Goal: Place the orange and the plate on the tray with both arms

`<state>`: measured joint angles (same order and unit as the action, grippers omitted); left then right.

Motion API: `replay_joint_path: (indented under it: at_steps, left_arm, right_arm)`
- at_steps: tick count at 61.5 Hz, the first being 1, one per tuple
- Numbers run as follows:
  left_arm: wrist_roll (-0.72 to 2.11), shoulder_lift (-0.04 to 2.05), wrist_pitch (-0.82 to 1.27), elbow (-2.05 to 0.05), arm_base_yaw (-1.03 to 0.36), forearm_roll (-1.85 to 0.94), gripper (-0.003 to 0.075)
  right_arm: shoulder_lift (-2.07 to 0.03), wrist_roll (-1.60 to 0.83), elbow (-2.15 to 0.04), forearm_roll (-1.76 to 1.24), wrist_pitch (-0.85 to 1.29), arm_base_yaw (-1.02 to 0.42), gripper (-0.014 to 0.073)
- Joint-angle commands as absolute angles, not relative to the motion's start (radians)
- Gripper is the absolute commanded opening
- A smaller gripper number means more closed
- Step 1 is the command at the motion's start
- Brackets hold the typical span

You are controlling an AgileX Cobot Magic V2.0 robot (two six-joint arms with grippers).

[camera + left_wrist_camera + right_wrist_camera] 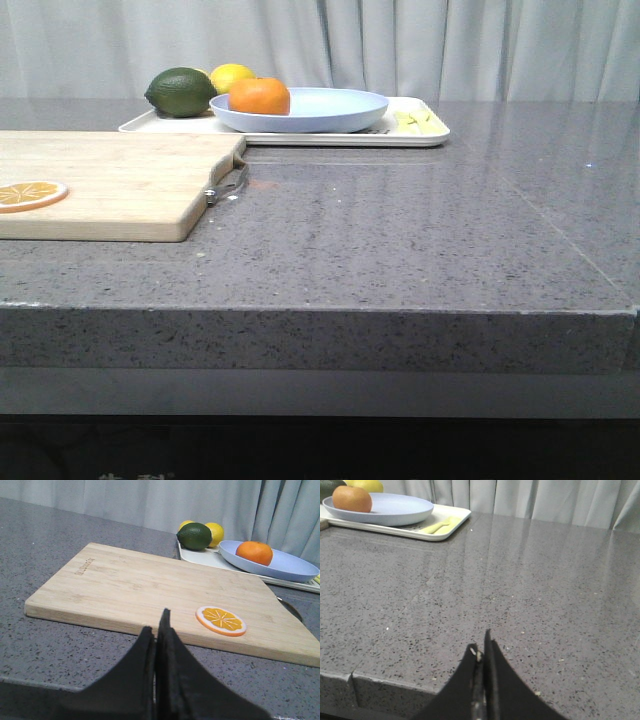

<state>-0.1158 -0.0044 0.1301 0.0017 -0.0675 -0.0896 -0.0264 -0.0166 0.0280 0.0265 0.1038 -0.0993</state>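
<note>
The orange (259, 96) lies in the pale blue plate (330, 112), and the plate rests on the cream-white tray (420, 137) at the back of the table. All three also show in the left wrist view, orange (254, 552), plate (290, 567), tray (200, 557), and in the right wrist view, orange (352, 498), plate (395, 507), tray (451, 520). My left gripper (156, 625) is shut and empty, near the table's front edge before the cutting board. My right gripper (481, 647) is shut and empty over the front right of the table. Neither gripper shows in the front view.
A wooden cutting board (110, 180) lies at the left with a flat orange slice (30, 194) on it. A dark green fruit (181, 92) and a yellow lemon (232, 76) sit on the tray's left end. A small yellow piece (418, 121) lies on its right end.
</note>
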Motion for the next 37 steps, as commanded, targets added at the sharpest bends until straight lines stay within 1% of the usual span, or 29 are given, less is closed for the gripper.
replay_joint_path:
  at_steps: [1, 8, 37]
  left_arm:
    - [-0.119, -0.025, 0.041, 0.007, -0.066, -0.099, -0.0018]
    - [-0.119, -0.025, 0.041, 0.007, -0.066, -0.099, -0.0018]
    - [-0.119, -0.023, 0.041, 0.007, -0.066, -0.099, -0.0018]
  right_arm:
    - [-0.008, -0.027, 0.023, 0.027, 0.052, -0.093, -0.0069]
    - [0.035, -0.027, 0.023, 0.027, 0.065, -0.093, -0.0069]
    - [0.032, -0.027, 0.023, 0.027, 0.056, -0.093, -0.0069]
